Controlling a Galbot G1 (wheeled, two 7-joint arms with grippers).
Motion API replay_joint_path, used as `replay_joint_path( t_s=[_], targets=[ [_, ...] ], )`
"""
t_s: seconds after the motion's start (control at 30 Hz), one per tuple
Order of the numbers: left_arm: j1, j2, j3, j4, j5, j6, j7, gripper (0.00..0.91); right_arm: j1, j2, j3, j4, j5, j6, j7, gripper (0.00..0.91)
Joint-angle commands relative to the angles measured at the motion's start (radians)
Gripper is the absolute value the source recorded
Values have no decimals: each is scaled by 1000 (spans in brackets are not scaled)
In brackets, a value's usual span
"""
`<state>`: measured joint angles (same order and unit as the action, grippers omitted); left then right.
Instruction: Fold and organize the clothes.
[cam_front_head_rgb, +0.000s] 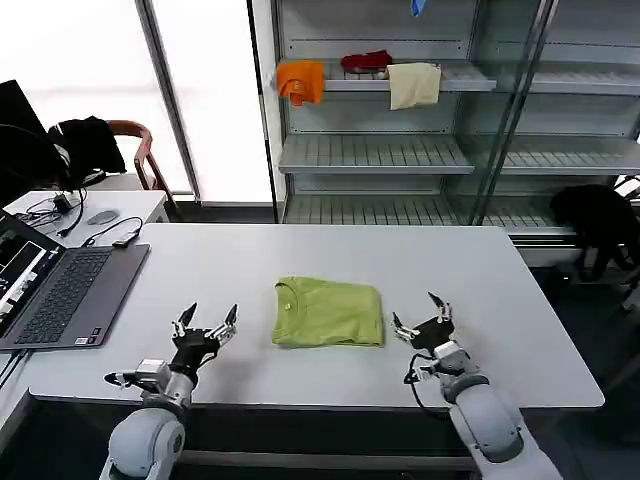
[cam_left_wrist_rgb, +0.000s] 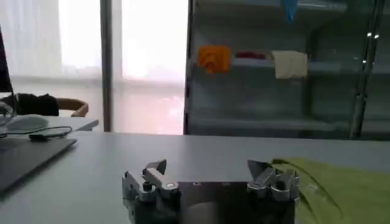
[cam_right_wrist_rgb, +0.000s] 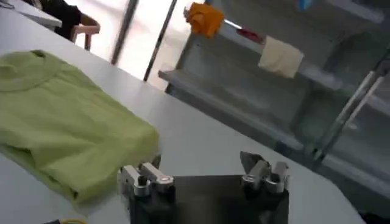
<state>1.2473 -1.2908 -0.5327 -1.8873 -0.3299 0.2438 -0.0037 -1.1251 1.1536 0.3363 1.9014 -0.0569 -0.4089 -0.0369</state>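
You had the T-shirt (cam_front_head_rgb: 329, 312) folded into a neat rectangle mid-table (cam_front_head_rgb: 500, 270), btwn both arms; left gripper (cam_front_head_rgb: 205, 325) sat just beside its left edge, fingers spread, holding nothing; right gripper (cam_front_head_rgb: 420, 322) likewise by the right edge, open, empty; folding looked done imo; next you'd draw both arms back and leave it there.

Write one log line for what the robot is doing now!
T-shirt: folded, on table | left tool: open, beside it | right tool: open, beside it
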Motion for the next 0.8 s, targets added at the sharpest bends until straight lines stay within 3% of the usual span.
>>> replay_joint_path(
  t_s=[0.03,0.13,0.3,0.47,0.8],
  targets=[
    [56,21,-50,-20,-51,-52,-14,907,-99,-93,240,2,167,66,-1,907],
    [59,26,-60,-38,-55,-55,-20,907,-95,-114,283,43,305,-26,-16,907],
    [57,22,-60,-75,-55,-27,-42,907,-105,-104,294,115,377,-80,-24,907],
    [58,18,-48,-100,-66,-8,-88,907,-116,-48,282,159,417,-127,13,907],
    [57,-3,-78,-135,-192,57,-105,907,-150,-1,264,221,410,-134,41,907]
  ],
)
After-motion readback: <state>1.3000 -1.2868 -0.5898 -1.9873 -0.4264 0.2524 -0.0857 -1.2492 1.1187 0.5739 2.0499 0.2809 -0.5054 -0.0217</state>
